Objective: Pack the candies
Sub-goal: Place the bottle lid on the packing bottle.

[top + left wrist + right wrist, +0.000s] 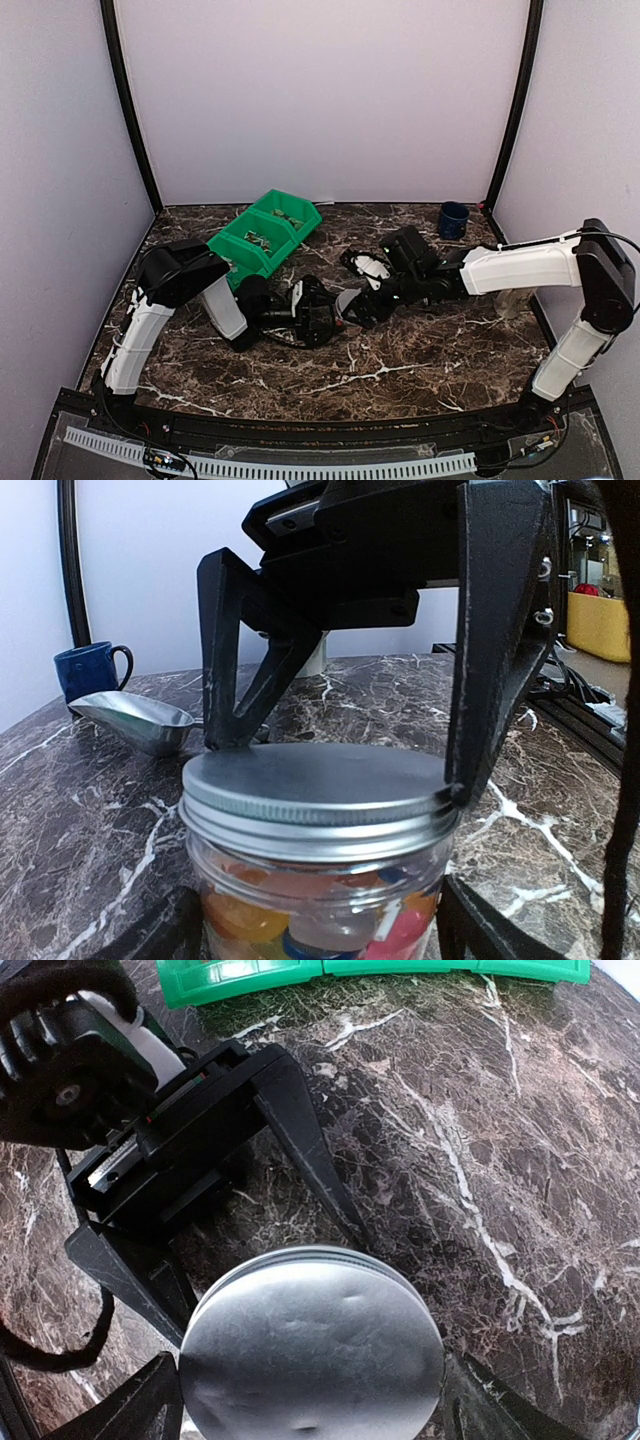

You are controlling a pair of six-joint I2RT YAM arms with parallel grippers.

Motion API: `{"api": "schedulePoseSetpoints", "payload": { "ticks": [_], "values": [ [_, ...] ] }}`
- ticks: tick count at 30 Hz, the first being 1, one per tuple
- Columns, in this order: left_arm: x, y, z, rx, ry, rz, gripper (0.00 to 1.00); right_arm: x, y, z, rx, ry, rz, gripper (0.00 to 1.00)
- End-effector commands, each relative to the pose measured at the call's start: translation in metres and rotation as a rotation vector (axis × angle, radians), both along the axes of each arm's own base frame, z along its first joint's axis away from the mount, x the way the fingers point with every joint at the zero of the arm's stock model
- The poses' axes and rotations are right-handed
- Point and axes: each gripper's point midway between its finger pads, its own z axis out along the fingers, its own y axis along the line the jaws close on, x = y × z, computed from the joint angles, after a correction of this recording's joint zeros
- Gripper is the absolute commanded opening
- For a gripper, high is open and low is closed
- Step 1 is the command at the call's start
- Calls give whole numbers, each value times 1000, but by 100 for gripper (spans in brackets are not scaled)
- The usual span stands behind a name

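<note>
Nearest in, the left gripper (320,928) is clamped on the glass body of the jar (320,870), one finger low on either side. The candies (245,918) sit between those fingers, inside the glass and piled close up under the rim in mixed colours. Directly above that grip the metal lid (310,815) lies level on the jar's mouth. The right gripper (343,768) comes down over it with its fingers closed onto opposite edges of the rim. In the right wrist view the lid fills the gap between those fingers, and both appear to touch it. The step in hand, I judge, is tightening the lid, so the packing itself looks all but done. To do it well, the left gripper should hold the jar firm and upright while the right turns about the lid's centre. A light downward press would help the threads catch evenly. A tilted lid would cross-thread, and a slack lower grip would let the jar spin with it. How far the lid is screwed on cannot be told. Beyond the right gripper a steel scoop (140,720) lies on the table (560,810), with a blue mug (90,670) farther off. The green bin (360,975) is past the left gripper.
</note>
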Motion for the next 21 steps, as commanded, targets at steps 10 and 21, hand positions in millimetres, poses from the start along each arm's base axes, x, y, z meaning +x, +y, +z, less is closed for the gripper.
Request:
{"api": "schedulePoseSetpoints", "payload": {
  "ticks": [10, 21],
  "values": [
    [-14, 9, -64, 131, 131, -2, 82, 7, 6, -3, -16, 13, -31, 87],
    [2, 13, -63, 142, 109, 108, 82, 19, -4, -12, -32, 67, -209, 87]
  ]
}}
